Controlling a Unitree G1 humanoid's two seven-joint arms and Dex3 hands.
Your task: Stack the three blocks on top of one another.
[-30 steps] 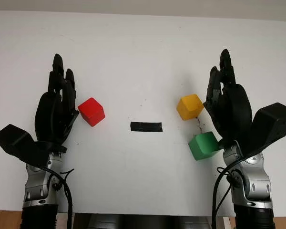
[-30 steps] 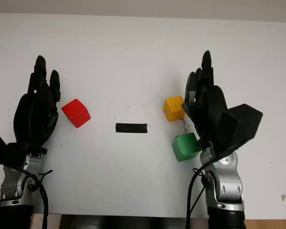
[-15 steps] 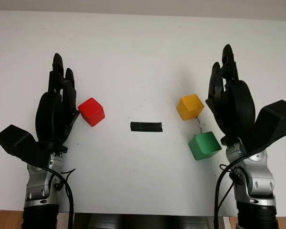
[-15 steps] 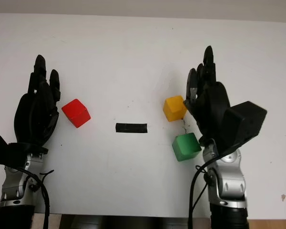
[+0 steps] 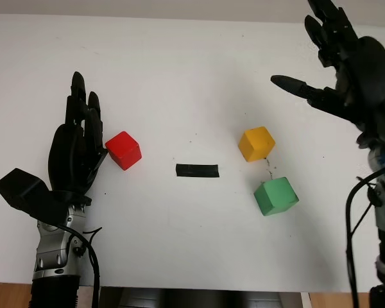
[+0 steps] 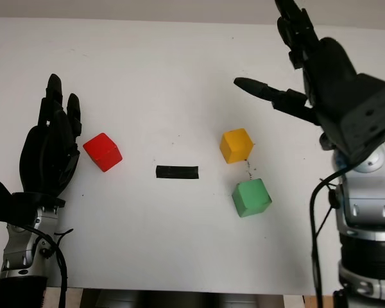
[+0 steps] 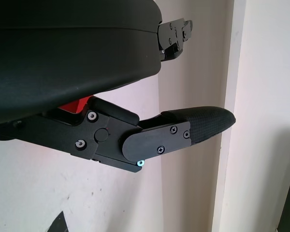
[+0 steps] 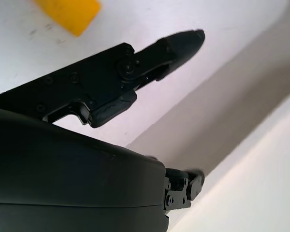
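The right hand's fingers [image 6: 260, 88] are stretched out and hold nothing: one reaches sideways toward the middle of the table, the others point toward the far edge. This right hand [image 6: 327, 77] is raised above the far right part of the white table [image 5: 179, 70], well apart from all three blocks. The left hand [image 5: 74, 151] is open too, with nothing in it, standing at the near left of the table, palm side turned toward the red block [image 5: 123, 150], which sits just beside it; whether the two touch cannot be told. In the left wrist view a sliver of the red block [image 7: 75, 104] shows between the hand's black shell and one finger [image 7: 193, 128]. The yellow block [image 5: 256, 143] rests on the table right of centre, and the green block [image 5: 276, 196] lies nearer the robot and slightly further right, close to the yellow one but apart from it, with a small dark mark on the tabletop between them. In the right wrist view the yellow block [image 8: 70, 14] lies on the white surface beyond that hand's outstretched finger. A strip of black tape [image 5: 197, 171] lies flat near the table's centre, between the red block and the other two. All three blocks sit singly on the table, none stacked.
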